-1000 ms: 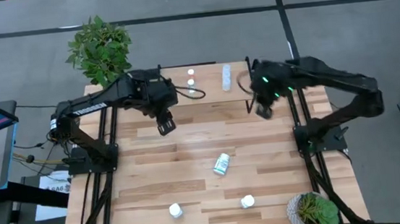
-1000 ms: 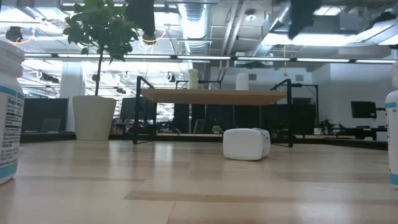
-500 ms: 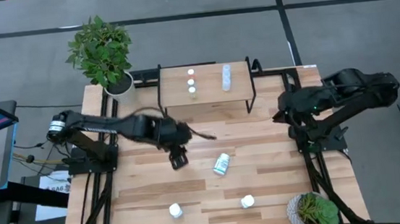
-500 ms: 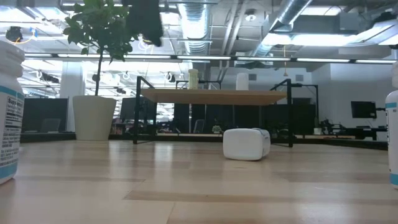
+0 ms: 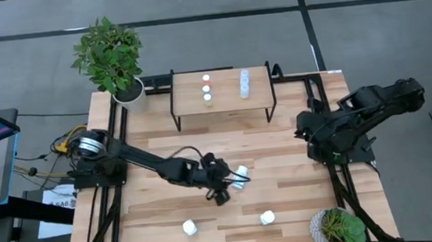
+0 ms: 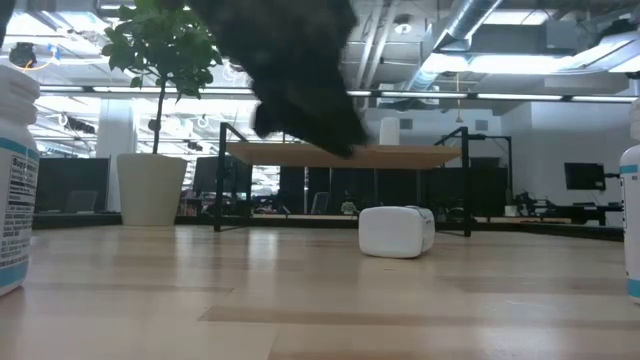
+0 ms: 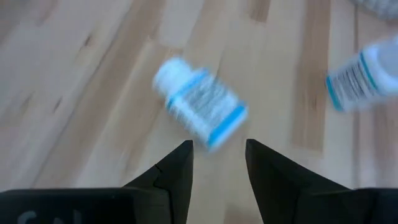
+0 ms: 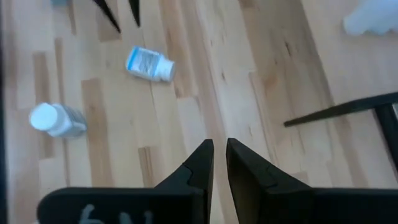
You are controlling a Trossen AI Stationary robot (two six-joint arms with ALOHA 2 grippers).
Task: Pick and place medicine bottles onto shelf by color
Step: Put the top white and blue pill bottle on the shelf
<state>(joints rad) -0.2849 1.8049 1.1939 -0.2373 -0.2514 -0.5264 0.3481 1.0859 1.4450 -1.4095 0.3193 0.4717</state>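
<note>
A white medicine bottle with a blue-green label [image 5: 241, 174] lies on its side at mid-table; it also shows in the left wrist view [image 7: 199, 113] and the low view [image 6: 397, 231]. My left gripper [image 5: 222, 189] hovers right by it, open and empty, with the bottle just ahead of its fingertips [image 7: 217, 149]. Two small bottles [image 5: 188, 227] [image 5: 268, 217] stand near the table's near edge. The shelf [image 5: 227, 108] at the far edge carries three small upright bottles [image 5: 206, 79] [image 5: 208, 98] and a row of white ones [image 5: 244, 83]. My right gripper [image 8: 217, 146] is shut and empty, drawn back at the table's right [image 5: 308, 125].
A potted plant [image 5: 108, 56] stands at the far left corner and a smaller one [image 5: 337, 228] at the near right corner. Bare planks lie between the shelf and the lying bottle. In the low view, bottles stand at both picture edges [image 6: 14, 180] [image 6: 630, 220].
My left gripper has swung from beside the shelf toward the table's near edge and middle, coming down close to the lying blue-green-labelled bottle. My right gripper has drawn back from the shelf's right end toward the table's right edge. No bottle has moved.
</note>
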